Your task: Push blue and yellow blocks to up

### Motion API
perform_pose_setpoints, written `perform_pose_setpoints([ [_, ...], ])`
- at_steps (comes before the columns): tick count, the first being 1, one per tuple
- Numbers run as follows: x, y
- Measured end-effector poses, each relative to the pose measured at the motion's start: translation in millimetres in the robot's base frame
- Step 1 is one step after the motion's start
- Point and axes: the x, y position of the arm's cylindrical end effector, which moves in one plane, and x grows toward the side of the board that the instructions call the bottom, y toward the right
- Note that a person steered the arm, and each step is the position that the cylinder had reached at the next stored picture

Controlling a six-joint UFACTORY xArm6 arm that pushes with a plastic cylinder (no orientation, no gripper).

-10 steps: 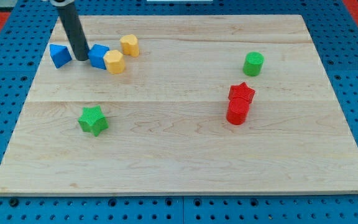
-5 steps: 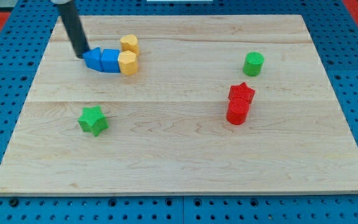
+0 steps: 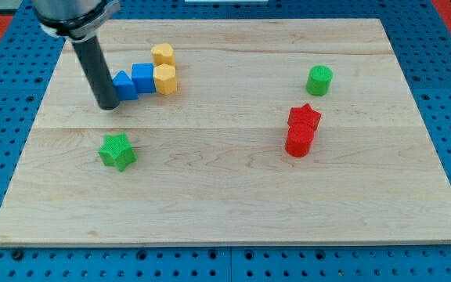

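My tip (image 3: 108, 106) rests on the board just left of and slightly below a blue triangular block (image 3: 124, 85). That block touches a blue cube (image 3: 143, 78) on its right. A yellow hexagonal block (image 3: 165, 80) touches the cube's right side. A second yellow block (image 3: 162, 55) sits just above them, close to the first yellow block. The four blocks cluster in the view's upper left.
A green star (image 3: 117, 151) lies below my tip at the left. A green cylinder (image 3: 319, 80) sits at the upper right. A red star (image 3: 304, 117) and a red cylinder (image 3: 298, 141) touch at the right of centre. The wooden board (image 3: 225, 211) has blue pegboard around it.
My tip moved down and slightly right along the blue blocks' left side. The blue triangle and blue cube shifted right, and the lower yellow block was nudged right.
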Motion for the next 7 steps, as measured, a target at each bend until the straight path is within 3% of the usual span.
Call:
perform_pose_setpoints([
  [2,-49,73],
  [3,-79,81],
  [4,-66,91],
  [5,-16,91],
  [6,-15,128],
  [7,-56,133],
])
